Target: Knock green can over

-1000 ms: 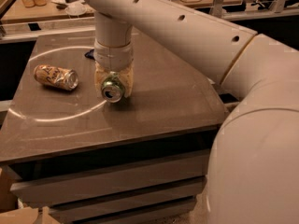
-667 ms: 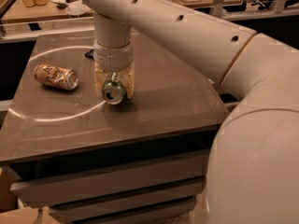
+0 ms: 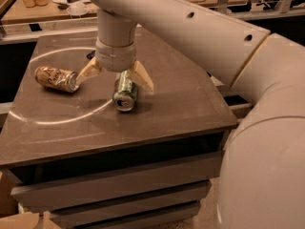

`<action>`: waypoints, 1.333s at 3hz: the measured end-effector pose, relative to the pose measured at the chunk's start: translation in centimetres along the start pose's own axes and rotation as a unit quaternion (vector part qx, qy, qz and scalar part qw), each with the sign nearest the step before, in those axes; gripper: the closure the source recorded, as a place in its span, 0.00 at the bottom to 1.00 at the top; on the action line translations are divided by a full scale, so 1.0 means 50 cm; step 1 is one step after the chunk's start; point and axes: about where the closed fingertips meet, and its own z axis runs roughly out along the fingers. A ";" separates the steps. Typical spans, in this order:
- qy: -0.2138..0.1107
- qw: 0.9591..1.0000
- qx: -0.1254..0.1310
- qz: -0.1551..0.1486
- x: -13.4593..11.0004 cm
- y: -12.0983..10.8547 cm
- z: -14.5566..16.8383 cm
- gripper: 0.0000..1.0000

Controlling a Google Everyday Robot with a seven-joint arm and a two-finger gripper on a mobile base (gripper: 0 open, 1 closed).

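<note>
The gripper [image 3: 116,82] has let go: a second ago its fingers [image 3: 142,76] stood close on either side of the green can [image 3: 125,91], and now they are spread wide and lifted a little, one splayed toward the left edge and one toward the right, with nothing between them but air above the can; the wrist hangs straight down over the middle of the table [image 3: 171,113], the arm reaching in from the front right. The green can lies on its side about the middle of the surface, its silver end turned to the front edge and its body pointing toward the back edge; it sits much where it did, perhaps a touch nearer the right edge, and the right finger is just above its flank, though I cannot tell whether they touch. The tan can [image 3: 56,78] has not moved; it lies on its side nearer the left edge, its silver end just beside the tip of the left finger. As I judge it, the task is as good as done, since the can is flat on the table and free of the grip; what remains is to draw the arm up and away without the spread fingers nudging either can into a roll.
</note>
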 end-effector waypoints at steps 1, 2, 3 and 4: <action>-0.002 1.000 0.025 0.002 -0.003 -0.003 -0.014 0.00; -0.012 0.999 0.053 0.002 -0.007 -0.006 -0.017 0.00; -0.022 0.997 0.071 0.005 -0.013 -0.003 -0.014 0.00; -0.020 0.996 0.083 0.010 -0.010 0.002 -0.027 0.00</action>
